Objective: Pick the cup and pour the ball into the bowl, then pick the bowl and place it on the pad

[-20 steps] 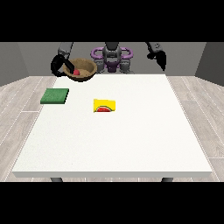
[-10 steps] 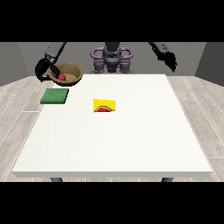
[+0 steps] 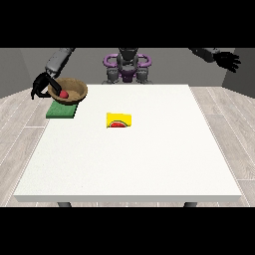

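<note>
From my station I see the hand at the view's left (image 3: 41,85) curled over the rim of the brown bowl (image 3: 72,92), holding it just above the green pad (image 3: 61,110), partly overlapping the pad's far edge. The red ball (image 3: 63,94) sits inside the bowl, right beside those fingers. Out from the pad toward the table's (image 3: 149,164) middle, the yellow cup (image 3: 119,120) lies on its side. The hand at the view's right (image 3: 228,60) hangs high, well apart from the pad, fingers spread and holding nothing.
</note>
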